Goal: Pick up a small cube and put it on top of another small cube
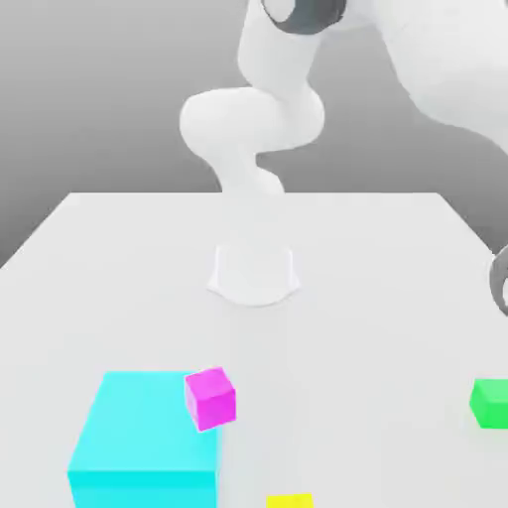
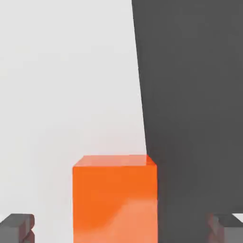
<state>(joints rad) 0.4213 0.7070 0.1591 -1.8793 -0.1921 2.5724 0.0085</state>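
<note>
The small orange-red cube [image 2: 114,199] rests on the white table, close to the table's edge. My gripper [image 2: 121,228] is open, and the cube stands in the gap between the jaws. The dark fingertips [image 2: 18,227] are on either side of the cube, well clear of its faces. The small magenta cube [image 1: 210,398] sits at the front of the table in the exterior view, on top of the big cyan block [image 1: 144,442], at its right edge.
A small green cube [image 1: 489,403] lies at the exterior view's right, and a yellow cube [image 1: 290,501] is at the front edge. The arm's white base [image 1: 254,273] stands mid-table. Beyond the table edge next to the orange-red cube is dark floor [image 2: 194,104].
</note>
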